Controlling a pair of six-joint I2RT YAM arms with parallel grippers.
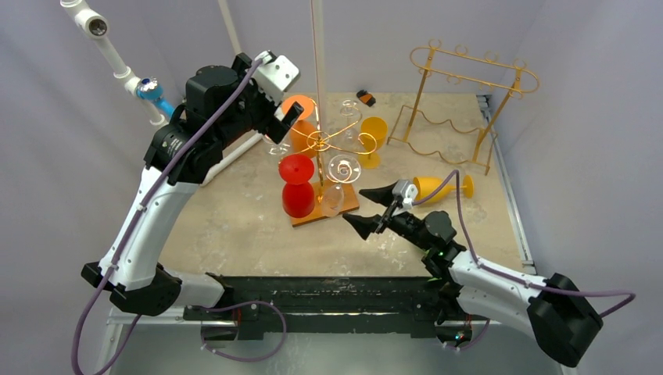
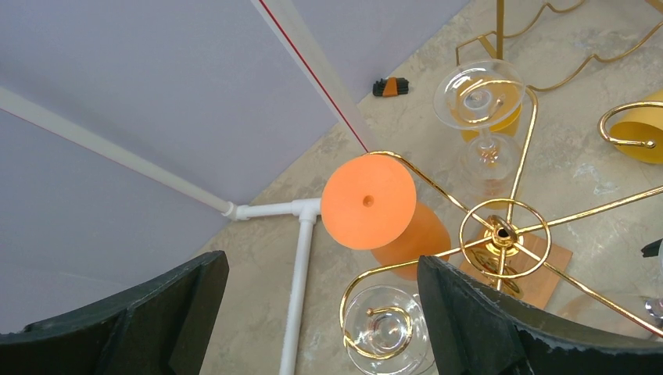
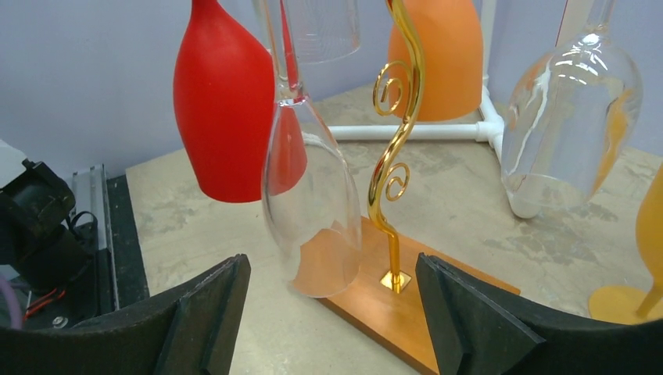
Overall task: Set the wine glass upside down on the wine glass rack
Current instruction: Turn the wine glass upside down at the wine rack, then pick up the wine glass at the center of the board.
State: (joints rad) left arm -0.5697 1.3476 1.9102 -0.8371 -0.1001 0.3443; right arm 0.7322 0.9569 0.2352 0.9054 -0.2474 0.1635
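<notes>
The gold wine glass rack (image 1: 319, 142) stands on a wooden base mid-table. A clear wine glass (image 1: 336, 183) hangs upside down from one of its hooks, next to a red one (image 1: 297, 183). In the right wrist view this clear glass (image 3: 313, 195) hangs just ahead of my right gripper (image 3: 330, 273), which is open with nothing between its fingers. In the top view my right gripper (image 1: 358, 207) is well above the table by the base's right corner. My left gripper (image 1: 285, 121) is open above the rack; in its own view my left gripper (image 2: 320, 269) looks down on an orange glass (image 2: 369, 201).
Orange (image 1: 301, 125) and other clear glasses (image 2: 478, 98) hang on the rack. A yellow glass (image 1: 442, 186) lies on the table to the right. A gold wire bottle rack (image 1: 461, 101) stands at the back right, white pipes (image 1: 117, 62) at the back left.
</notes>
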